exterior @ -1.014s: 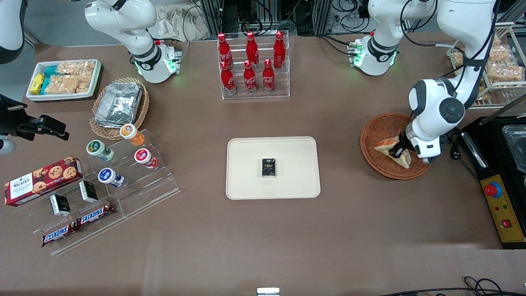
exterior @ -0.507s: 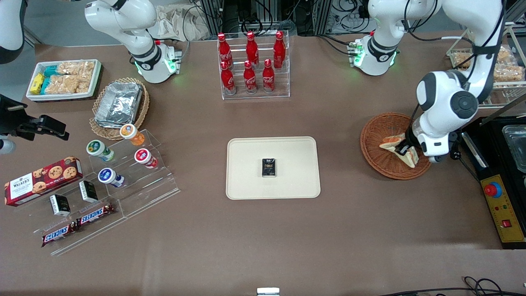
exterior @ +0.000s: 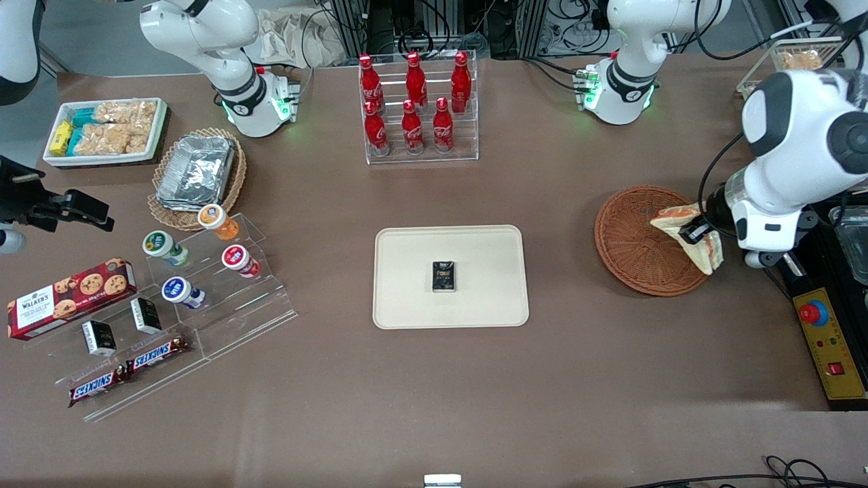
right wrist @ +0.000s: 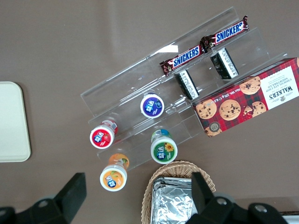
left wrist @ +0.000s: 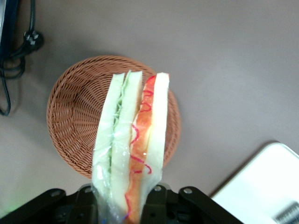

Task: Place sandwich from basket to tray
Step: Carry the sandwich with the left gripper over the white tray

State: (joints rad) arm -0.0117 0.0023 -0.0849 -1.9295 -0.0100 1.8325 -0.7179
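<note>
Sandwich lifted clear of the basket, tray waiting mid-table.

Toward the parked arm's end of the table, a white bin (exterior: 105, 131) holds snack packets, and beside it a tan wicker basket (exterior: 196, 177) holds silver foil trays. Nearer the front camera, a clear stepped stand (exterior: 203, 318) carries small cups and Snickers bars, with a cookie box (exterior: 70, 297) at its end. A clear rack (exterior: 420, 112) at the table's edge farthest from the camera holds six red bottles. The cream tray (exterior: 451, 276) in the middle has one small dark packet (exterior: 444, 276) at its centre. Toward the working arm's end, the reddish-brown basket (exterior: 641, 240) holds nothing; the gripper (exterior: 695, 232) hangs above its rim, fingers clamped on the sandwich (left wrist: 133, 144), which stands on edge in the air.
</note>
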